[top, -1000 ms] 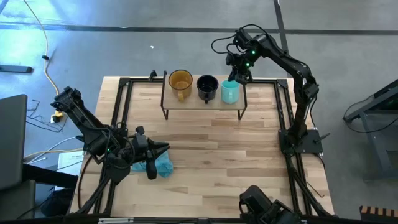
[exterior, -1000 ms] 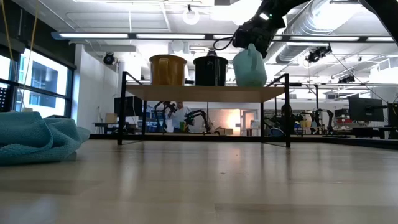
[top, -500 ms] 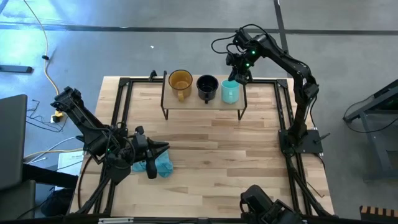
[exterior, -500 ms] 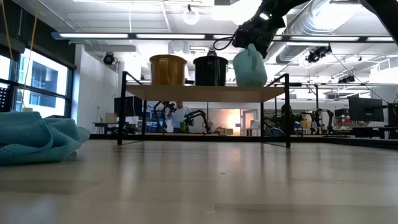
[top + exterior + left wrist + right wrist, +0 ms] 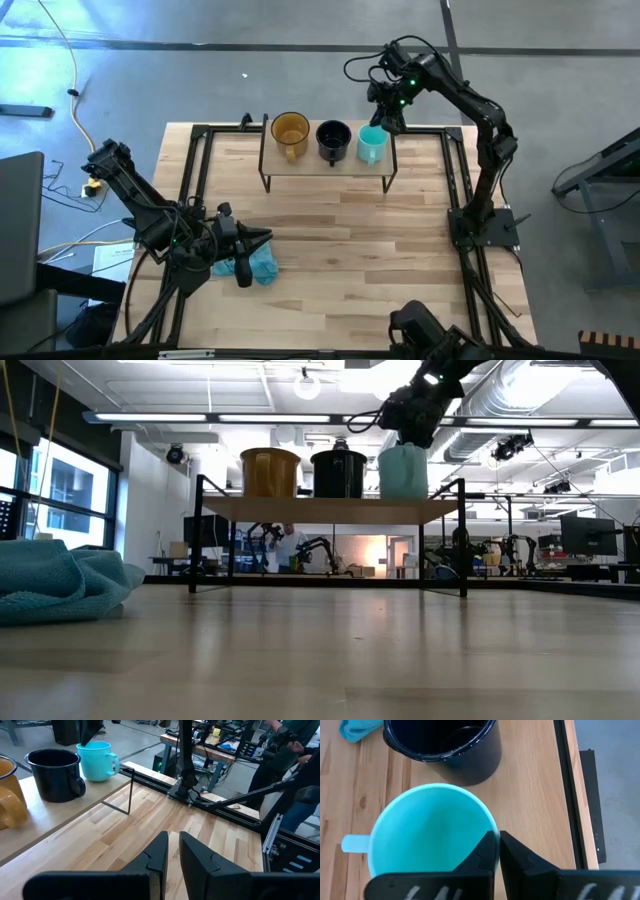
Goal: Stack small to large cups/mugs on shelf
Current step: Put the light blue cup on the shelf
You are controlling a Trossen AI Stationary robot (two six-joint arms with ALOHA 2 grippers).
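Three mugs stand in a row on the shelf [image 5: 310, 165] at the table's far side: amber-yellow [image 5: 290, 131] on the left, black [image 5: 333, 138] in the middle, teal [image 5: 371, 146] at the right end. Each rests upright on its base, as the low view shows for the teal mug [image 5: 403, 470]. My right gripper [image 5: 386, 120] hangs over the teal mug's far side and is shut on it. My left gripper [image 5: 268, 237] waits shut near the table's near left, beside the blue cloth [image 5: 262, 266], touching nothing. My right gripper [image 5: 495, 847] pinches the teal mug's rim [image 5: 490, 826] on the side away from the handle [image 5: 354, 842], one finger inside the cup and one outside. The fingers come from above, pointing down. The mug stands upright with its base on the shelf board [image 5: 320, 510].
The black mug [image 5: 445, 742] stands close beside the teal one. The shelf's thin black legs [image 5: 463, 540] stand on the tabletop. Black frame rails [image 5: 455, 180] run along the table's left and right sides. The cloth [image 5: 60, 585] lies crumpled at the near left.
The teal mug, which hung tilted from my right gripper with its base partly off the board, now stands upright and level on the shelf's right end. My right gripper has shifted slightly toward the table's right and kept its hold.
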